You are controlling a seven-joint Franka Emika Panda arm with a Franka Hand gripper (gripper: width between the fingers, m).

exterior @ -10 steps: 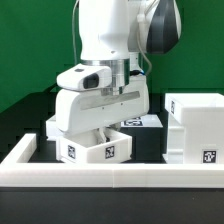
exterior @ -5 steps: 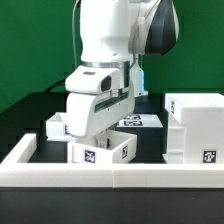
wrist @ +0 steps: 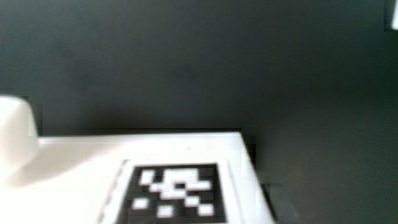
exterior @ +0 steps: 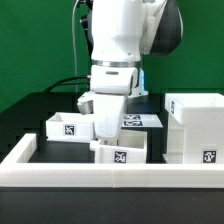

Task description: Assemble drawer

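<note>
While the tool (exterior: 108,137) clamps the near tray (exterior: 122,155) beside the shell (exterior: 195,125), the far tray (exterior: 68,128) rests apart

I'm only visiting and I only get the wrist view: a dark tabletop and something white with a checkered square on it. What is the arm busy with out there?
Observer: In the exterior view the pincer is down at a small open-topped white tray close to the long border wall. It grips the tray.
Operator: Is that tray the only piece?
Observer: No. A second tray sits to the exterior view's left of it.
Operator: Anything bigger around?
Observer: Yes. A tall white box-shaped shell stands at the exterior view's right, apart from both trays.
</note>
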